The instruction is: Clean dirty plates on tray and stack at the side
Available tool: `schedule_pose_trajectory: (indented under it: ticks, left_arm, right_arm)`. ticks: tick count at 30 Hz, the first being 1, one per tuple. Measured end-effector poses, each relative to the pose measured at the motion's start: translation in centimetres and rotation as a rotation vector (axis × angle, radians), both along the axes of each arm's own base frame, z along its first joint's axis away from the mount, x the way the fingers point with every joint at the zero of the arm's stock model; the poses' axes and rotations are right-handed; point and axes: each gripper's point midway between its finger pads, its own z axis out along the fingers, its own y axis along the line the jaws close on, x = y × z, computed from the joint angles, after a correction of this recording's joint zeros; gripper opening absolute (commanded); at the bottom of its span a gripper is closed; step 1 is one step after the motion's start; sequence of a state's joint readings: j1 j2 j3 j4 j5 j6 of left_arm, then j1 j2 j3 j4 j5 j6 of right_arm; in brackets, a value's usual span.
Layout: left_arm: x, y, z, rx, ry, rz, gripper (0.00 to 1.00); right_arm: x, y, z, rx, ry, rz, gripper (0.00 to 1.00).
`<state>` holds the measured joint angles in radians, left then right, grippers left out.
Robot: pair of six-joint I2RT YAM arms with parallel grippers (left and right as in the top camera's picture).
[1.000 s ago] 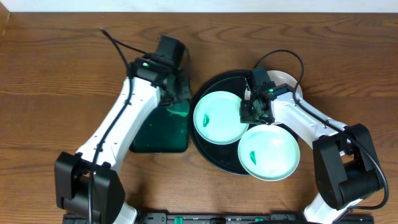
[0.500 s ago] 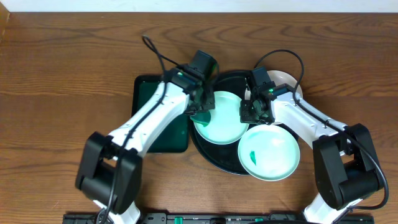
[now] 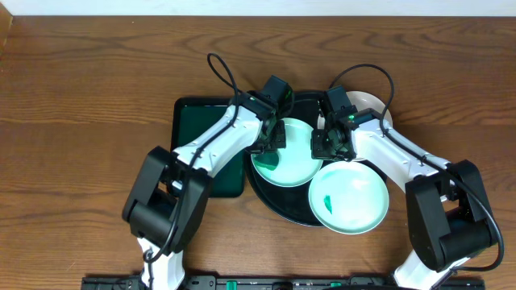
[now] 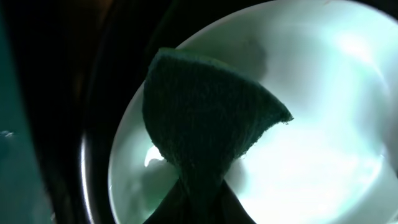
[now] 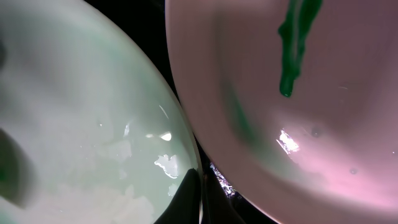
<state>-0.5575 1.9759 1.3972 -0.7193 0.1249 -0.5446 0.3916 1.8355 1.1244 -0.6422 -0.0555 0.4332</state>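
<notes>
Left claw: my left claw (image 3: 272, 143) is closed on a dark green scouring pad (image 4: 205, 124). The pad's folded end is pinched at the bottom of the wrist view and its broad edge fans up over the plate.
Right claw: my right claw (image 3: 330, 145) sits at the right rim of the same plate, in the gap beside the next plate. Two dark fingers show at that rim in the wrist view, and I cannot tell whether the jaws are clamped on it.
Key relation: the left plate (image 3: 294, 165) lies directly under the pad. In the overhead view the pad covers its lower-left part, and the bare face runs toward the upper right. Whether the pad presses on the plate or hangs just above it, I cannot tell.
Nearer arm: the left arm, judging by its position. It holds the wiping tool, and the right arm is only at the rim.
Tray: the black tray (image 3: 270, 201) sits at the frame's centre and carries the left plate on its left half.
Front plate: the front plate (image 3: 351, 200) overlaps the tray's lower-right rim and has a green smear (image 5: 297, 37) on its face.
Back plate: the back plate (image 3: 377, 106) is at the tray's upper right, mostly hidden behind my right arm.
Green tray: the rectangular green tray (image 3: 192, 119) is just left of the black one, and nothing shows in the part I can see.
Stack: I judge that no plate has been set aside yet.
</notes>
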Motion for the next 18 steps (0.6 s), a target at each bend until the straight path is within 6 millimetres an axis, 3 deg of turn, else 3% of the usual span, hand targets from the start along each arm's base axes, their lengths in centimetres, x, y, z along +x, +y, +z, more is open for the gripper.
schedule_pose_trajectory:
  ticks: [10, 18]
  left_arm:
    - [0.0, -0.2, -1.9, -0.003, 0.004, 0.0, 0.08]
    - [0.0, -0.3, -2.2, -0.023, -0.022, -0.002, 0.07]
  right_arm:
    - [0.0, 0.0, 0.0, 0.0, -0.001, 0.001, 0.01]
    - [0.1, 0.0, 0.0, -0.003, -0.006, 0.016, 0.01]
